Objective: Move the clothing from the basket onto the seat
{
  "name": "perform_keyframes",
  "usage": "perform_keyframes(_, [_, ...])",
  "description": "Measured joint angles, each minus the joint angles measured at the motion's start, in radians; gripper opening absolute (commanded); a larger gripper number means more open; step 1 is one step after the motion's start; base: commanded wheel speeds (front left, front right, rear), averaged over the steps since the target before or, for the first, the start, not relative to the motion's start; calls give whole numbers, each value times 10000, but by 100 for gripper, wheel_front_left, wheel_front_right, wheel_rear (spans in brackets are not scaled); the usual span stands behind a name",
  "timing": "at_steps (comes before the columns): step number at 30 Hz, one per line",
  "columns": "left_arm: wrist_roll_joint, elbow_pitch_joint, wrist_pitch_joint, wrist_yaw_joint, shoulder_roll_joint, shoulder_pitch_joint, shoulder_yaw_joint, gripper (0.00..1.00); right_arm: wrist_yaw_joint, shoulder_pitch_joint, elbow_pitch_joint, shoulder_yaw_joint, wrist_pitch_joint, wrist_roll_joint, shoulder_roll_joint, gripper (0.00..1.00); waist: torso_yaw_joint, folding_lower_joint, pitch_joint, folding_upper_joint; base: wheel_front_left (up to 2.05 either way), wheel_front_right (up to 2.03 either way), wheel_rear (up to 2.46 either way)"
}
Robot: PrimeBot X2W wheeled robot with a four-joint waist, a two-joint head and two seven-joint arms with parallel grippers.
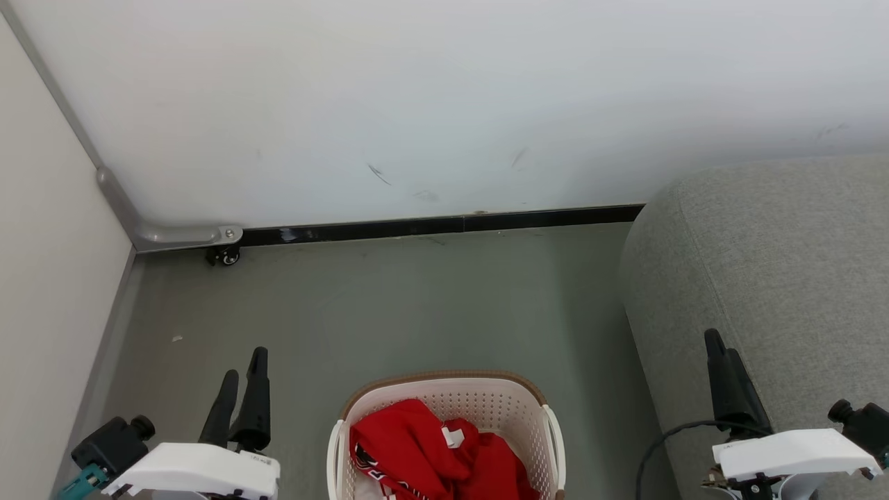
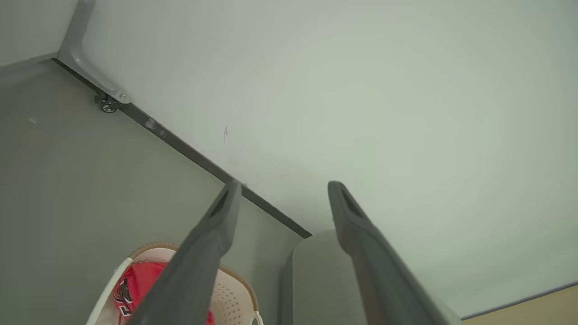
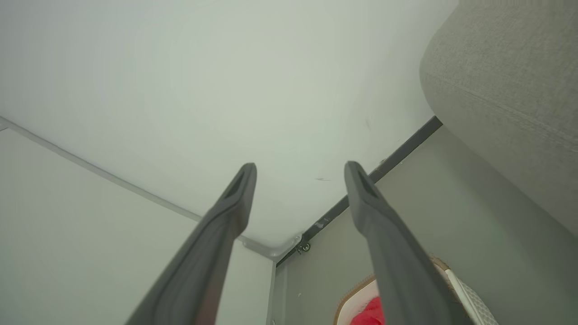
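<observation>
Left gripper (image 1: 244, 364) left of basket (image 1: 444, 379), right gripper (image 1: 720, 345) right of it. Both are spread wide and hold nothing. Soft red clothing (image 1: 417, 444) heaped inside the perforated cream basket, brown woven-look rim. Smooth grey-green floor (image 1: 417, 305) under basket. Rounded grey woven seat (image 1: 764, 278) to its right. Scuffed white wall (image 1: 444, 104) and black baseboard (image 1: 444, 224) behind.

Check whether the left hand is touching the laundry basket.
Apart. The head view shows a strip of bare grey floor between the open left hand and the laundry basket.
</observation>
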Motion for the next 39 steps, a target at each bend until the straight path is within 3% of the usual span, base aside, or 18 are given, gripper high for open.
perform_keyframes(20, [4619,-61,-763,700,345,-5,-1112,100,0,-16,364,173,-303,-3877,96,100,67,-7,89,0,0,0,0])
perform_keyframes(39, [7170,326,-1394,1354,320,-4,-1503,100,0,-44,583,-42,-671,-6752,326,100,161,-8,212,0,0,0,0])
